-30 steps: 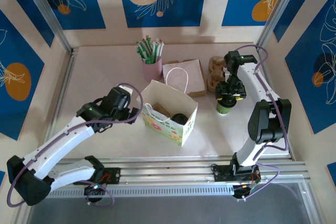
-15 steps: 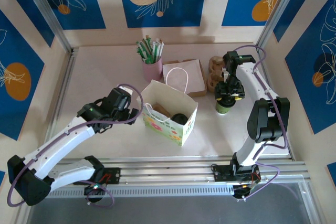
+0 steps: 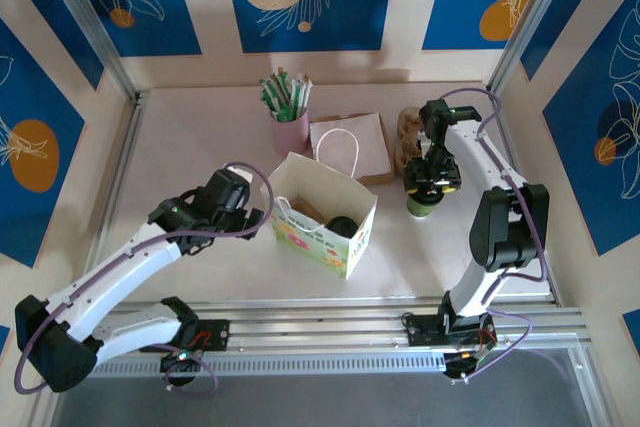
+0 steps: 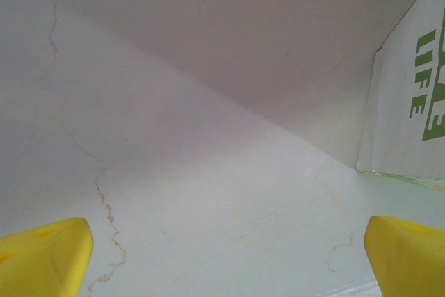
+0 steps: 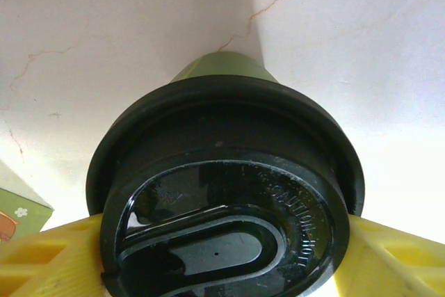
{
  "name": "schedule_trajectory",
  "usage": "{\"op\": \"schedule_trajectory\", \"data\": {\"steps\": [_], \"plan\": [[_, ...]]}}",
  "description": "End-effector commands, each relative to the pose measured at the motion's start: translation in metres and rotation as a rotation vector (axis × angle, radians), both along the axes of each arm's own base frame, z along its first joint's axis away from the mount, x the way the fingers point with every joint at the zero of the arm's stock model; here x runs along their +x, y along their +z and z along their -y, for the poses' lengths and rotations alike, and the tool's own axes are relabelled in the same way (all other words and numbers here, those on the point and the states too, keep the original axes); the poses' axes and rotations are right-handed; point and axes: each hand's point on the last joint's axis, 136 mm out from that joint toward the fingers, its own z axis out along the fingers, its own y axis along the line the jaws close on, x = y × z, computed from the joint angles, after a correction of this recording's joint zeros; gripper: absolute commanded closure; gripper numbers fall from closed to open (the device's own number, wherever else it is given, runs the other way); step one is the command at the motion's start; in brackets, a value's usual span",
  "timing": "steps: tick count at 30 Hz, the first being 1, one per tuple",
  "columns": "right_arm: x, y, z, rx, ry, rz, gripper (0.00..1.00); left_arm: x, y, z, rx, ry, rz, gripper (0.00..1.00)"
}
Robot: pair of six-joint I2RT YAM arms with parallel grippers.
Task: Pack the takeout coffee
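Standing between the right fingers [image 5: 42, 266], the takeout coffee [image 5: 224, 69] is clamped at its lid [image 5: 222, 193]; left fingers [image 4: 43, 255] spread apart.

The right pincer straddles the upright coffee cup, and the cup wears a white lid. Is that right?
Not quite: the lid is black, as the right wrist view shows. The right pincer does straddle the upright coffee cup.

Sm takeout coffee [image 3: 421, 209], green paper cup w/ black lid [image 5: 222, 199] on, upright, R of paper bag [image 3: 322, 232].
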Motion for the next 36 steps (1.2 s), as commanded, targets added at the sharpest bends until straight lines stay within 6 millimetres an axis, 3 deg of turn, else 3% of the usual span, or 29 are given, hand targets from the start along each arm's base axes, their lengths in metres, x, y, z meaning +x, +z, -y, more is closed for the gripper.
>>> {"op": "schedule_trajectory", "data": {"steps": [1,18,36], "plan": [[-0.012,-0.010,-0.011,0.046,0.011,-0.052,0.31,-0.001,0.002,-0.006,0.013,0.007,0.014,0.00],[-0.037,0.024,-0.033,0.042,0.089,-0.004,0.33,0.001,0.004,-0.007,0.019,0.012,0.024,0.00],[-0.054,0.079,-0.060,0.043,0.199,0.051,0.34,0.002,0.045,-0.011,-0.072,0.040,0.155,0.00]]}}
